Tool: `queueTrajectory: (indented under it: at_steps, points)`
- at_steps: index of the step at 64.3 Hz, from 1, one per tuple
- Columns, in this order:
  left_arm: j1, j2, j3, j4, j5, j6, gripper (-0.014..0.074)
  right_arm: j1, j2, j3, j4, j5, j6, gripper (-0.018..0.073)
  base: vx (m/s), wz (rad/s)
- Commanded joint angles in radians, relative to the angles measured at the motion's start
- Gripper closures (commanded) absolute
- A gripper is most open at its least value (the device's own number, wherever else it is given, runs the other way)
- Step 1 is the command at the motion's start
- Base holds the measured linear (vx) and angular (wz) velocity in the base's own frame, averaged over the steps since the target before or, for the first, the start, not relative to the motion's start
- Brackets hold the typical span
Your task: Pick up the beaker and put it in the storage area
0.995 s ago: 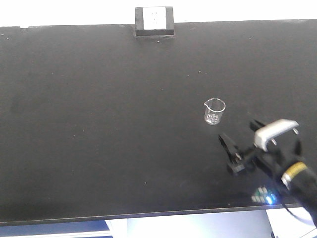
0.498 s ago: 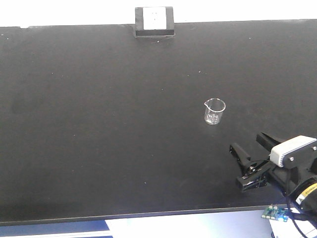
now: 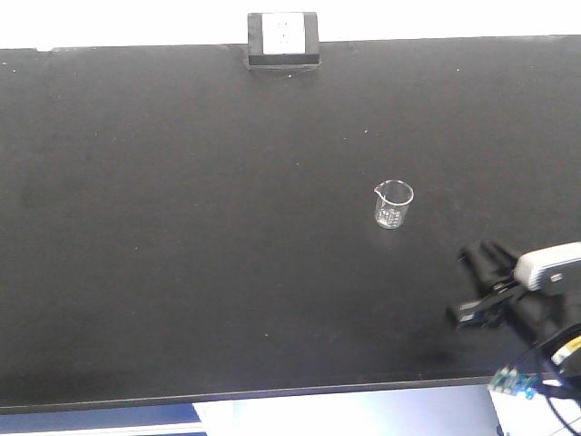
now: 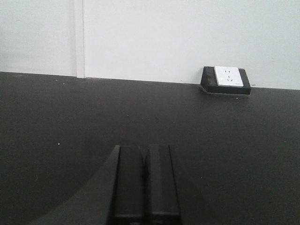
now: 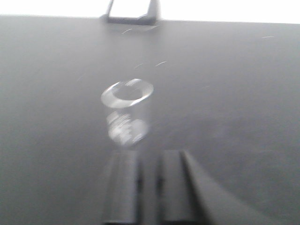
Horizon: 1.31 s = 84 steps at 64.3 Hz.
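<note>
- on the black counter (image 3: 182,272), right of centre: the beaker (image 3: 393,203) stands upright, spout facing left in the front view, touching nothing. bare surface all around it.
- this counter looks to be the storage area itself, so i judge the beaker sits where the task wants it; upright on its base = stable, no support needed.
- only other item: small black-framed white box (image 3: 283,38) at the rear edge, well apart from the glass. also seen in left wrist view (image 4: 226,80).
- right tool (image 3: 479,289) hangs near the front-right corner, apart from the beaker, holding nothing. front view is blurred; right wrist view shows the fingers (image 5: 123,187) close together w/ a thin gap, i.e. narrow, prob. nearly closed.
- right wrist cam looks straight at the beaker (image 5: 127,111) just ahead of the tool tips; blurred, so marks unreadable.
- left tool (image 4: 143,185): fingers pressed together, nothing gripped, well above bare counter; it has no role w/ a single small glass.
- judgement: placement looks done; main risk is an arm clipping the light glass and tipping it.
</note>
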Motion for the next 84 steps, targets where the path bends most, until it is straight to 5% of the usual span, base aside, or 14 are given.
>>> queueTrajectory:
  at_steps: [1,11,27,38,48,61,84]
  points:
    - [0.000,-0.006,-0.020,-0.010,-0.091,-0.007,0.0603,-0.003,-0.105,0.025,0.133,-0.201,-0.007,0.0562,0.00,0.00]
    - [0.000,-0.006,-0.020,-0.010,-0.091,-0.007,0.0603,-0.014,-0.300,0.025,0.319,-0.045,-0.091,0.0571,0.00,0.00]
    - [0.000,-0.006,-0.020,-0.010,-0.091,-0.007,0.0603,-0.134,-0.674,0.025,0.326,0.434,-0.244,0.0570,0.00,0.00]
    - [0.000,-0.006,-0.020,-0.010,-0.091,-0.007,0.0603,-0.134,-0.922,0.025,0.417,0.674,-0.357,0.0568,0.00,0.00]
    - [0.000,-0.006,-0.020,-0.010,-0.091,-0.007,0.0603,-0.134,-1.081,0.025,0.454,0.811,-0.529,0.0568,0.00,0.00]
    - [0.000,-0.006,-0.020,-0.010,-0.091,-0.007,0.0603,-0.134,-1.236,0.027,0.593,1.017,-0.574,0.0567,0.00,0.00]
    - [0.000,-0.006,-0.020,-0.010,-0.091,-0.007,0.0603,-0.133,-1.441,0.027,0.593,1.235,-0.632,0.0565,0.00,0.00]
